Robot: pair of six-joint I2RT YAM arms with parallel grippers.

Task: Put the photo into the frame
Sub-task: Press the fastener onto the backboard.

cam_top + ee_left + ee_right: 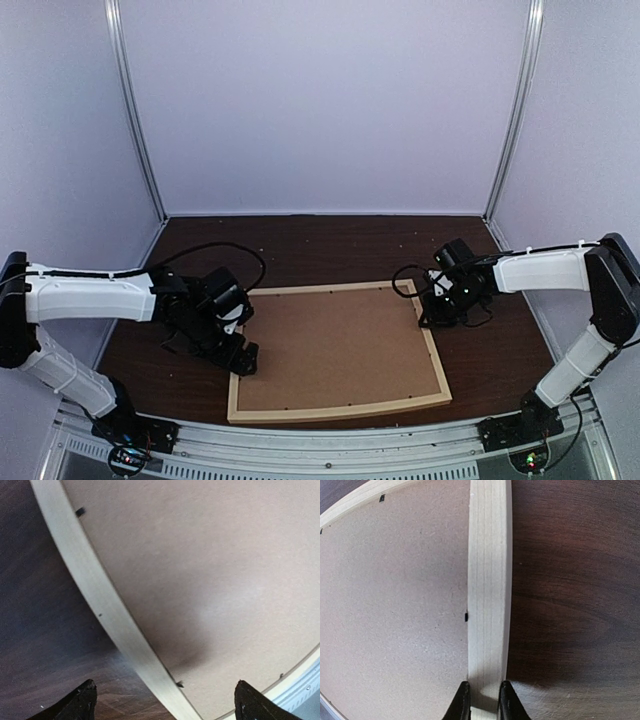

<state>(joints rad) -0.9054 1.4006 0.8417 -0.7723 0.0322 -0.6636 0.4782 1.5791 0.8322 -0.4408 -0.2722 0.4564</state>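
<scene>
1. Fingers (80, 704) of my left gripper (238, 352) stand wide apart and hold nothing. They hover over the frame (340, 408) at its near-left corner, one tip outside the rail and one inside.
2. Frame, centre: it lies flat on the table (300, 250), filled by the brown backing board (335, 345). The photo shows in no view, so I cannot tell whether it lies beneath that board or elsewhere.
3. Fingers (462, 702) of my right gripper (484, 700) are clamped across the frame's right rail, one on each side.
4. Risk, as I judge it: lifting by this one thin rail could twist the frame or let it slip from the pinch. Tilting it might also spill the board if the small dark tabs (466, 616) are loose.
5. Materials: the rail is pale, smooth wood, narrow and straight-grained. The board is matte, finely speckled fibreboard. The table is dark, glossy wood grain.
</scene>
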